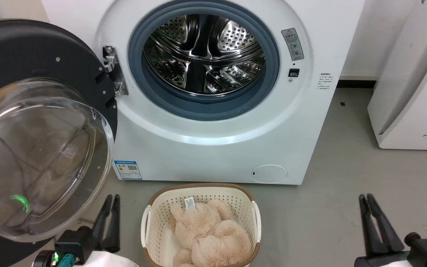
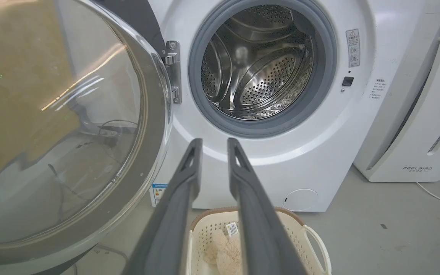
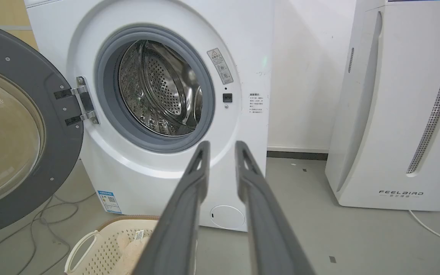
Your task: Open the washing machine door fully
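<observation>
The washing machine door (image 1: pixel 32 48) stands swung out to the left on its metal hinge (image 1: pixel 114 70), its clear glass bowl (image 1: pixel 39 155) bulging toward me. Behind it the grey-rimmed steel drum (image 1: pixel 204 55) is exposed. My left gripper (image 1: pixel 111 197) hangs low just right of the door's lower edge, apart from it, open by a narrow gap and holding nothing. In the left wrist view the left gripper (image 2: pixel 214 141) points at the machine front, with the door (image 2: pixel 71 126) to its left. My right gripper (image 1: pixel 365 196) is low at the right, also narrowly open and empty. In the right wrist view the door (image 3: pixel 63 145) is at far left.
A cream laundry basket (image 1: pixel 202 186) with a beige plush toy (image 1: pixel 209 233) sits on the floor before the machine, between my grippers. A small round white flap (image 1: pixel 269 173) is low on the machine front. A white appliance (image 1: pixel 413 92) stands at the right. Cables (image 3: pixel 44 214) lie under the door.
</observation>
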You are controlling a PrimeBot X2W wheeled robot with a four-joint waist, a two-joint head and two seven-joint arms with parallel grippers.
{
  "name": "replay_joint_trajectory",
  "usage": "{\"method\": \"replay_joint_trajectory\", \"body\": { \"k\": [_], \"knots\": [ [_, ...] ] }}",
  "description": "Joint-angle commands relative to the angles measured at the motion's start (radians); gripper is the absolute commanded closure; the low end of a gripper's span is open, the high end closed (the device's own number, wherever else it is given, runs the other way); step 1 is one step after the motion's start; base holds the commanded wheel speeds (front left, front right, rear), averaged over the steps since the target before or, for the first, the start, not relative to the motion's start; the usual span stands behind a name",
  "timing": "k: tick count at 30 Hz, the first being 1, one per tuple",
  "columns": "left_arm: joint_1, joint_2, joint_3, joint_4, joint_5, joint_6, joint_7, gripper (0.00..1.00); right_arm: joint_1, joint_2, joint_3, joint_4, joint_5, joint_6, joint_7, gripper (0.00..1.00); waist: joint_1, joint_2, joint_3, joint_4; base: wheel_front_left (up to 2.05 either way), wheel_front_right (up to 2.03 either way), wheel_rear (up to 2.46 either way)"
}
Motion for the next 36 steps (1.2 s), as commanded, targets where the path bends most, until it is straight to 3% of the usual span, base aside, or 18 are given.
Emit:
{"method": "replay_joint_trajectory", "body": {
  "k": [1, 36],
  "knots": [
    [0.0, 0.0, 0.0, -0.001, 0.0, 0.001, 0.001, 1.0, -0.001, 0.0, 0.0, 0.0, -0.001, 0.0, 0.001, 1.0, 0.0, -0.0001, 0.0, 0.0, 0.0, 0.0, 0.0],
    [-0.005, 0.0, -0.016, -0.047, 0.027, 0.031, 0.073, 1.0, -0.033, 0.001, 0.009, 0.002, -0.03, 0.0, 0.073, 1.0, 0.0, -0.0001, 0.007, -0.009, 0.0, 0.0, 0.0]
  ]
}}
